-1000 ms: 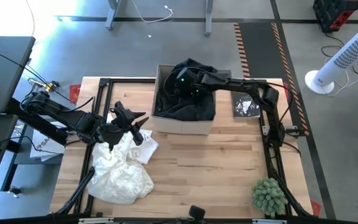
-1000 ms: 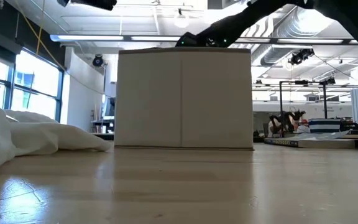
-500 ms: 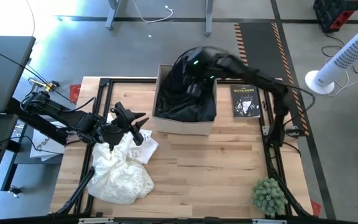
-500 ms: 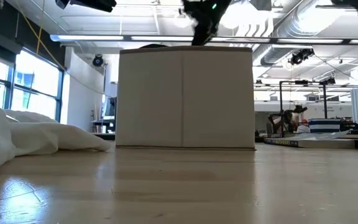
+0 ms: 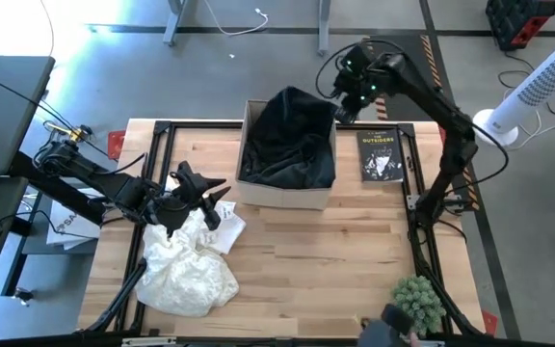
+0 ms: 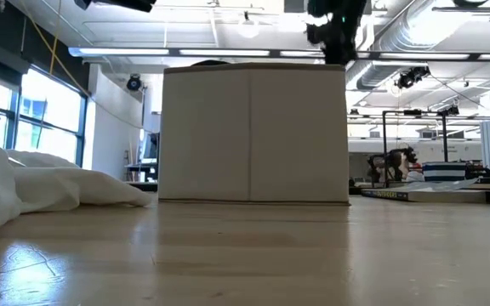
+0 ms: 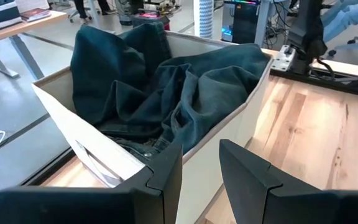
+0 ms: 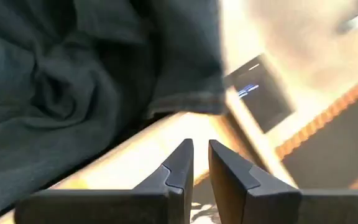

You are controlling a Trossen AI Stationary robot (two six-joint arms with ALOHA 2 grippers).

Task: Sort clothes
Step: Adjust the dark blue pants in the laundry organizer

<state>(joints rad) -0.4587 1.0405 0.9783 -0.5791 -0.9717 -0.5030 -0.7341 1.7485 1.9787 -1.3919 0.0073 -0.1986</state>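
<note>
A cardboard box (image 5: 282,198) stands at the table's far middle, filled with dark navy clothes (image 5: 287,135) that heap over its far rim; they also show in the left wrist view (image 7: 166,93). A pile of white and cream clothes (image 5: 191,265) lies on the table at the near left. My left gripper (image 5: 205,193) hovers open and empty above that pile's far edge, pointing at the box. My right gripper (image 5: 340,101) is high up beside the box's far right corner, its fingers (image 8: 185,155) nearly together with nothing between them.
A black book with yellow lettering (image 5: 381,154) lies right of the box. A green spiky plant (image 5: 417,301) stands at the near right corner. Bare wood runs between the box and the near edge. In the low view the box (image 6: 253,136) fills the middle.
My right gripper has risen out of the box and swung toward the table's far right, past the box's far right corner. The dark clothes stay heaped in the box. My left arm has kept still.
</note>
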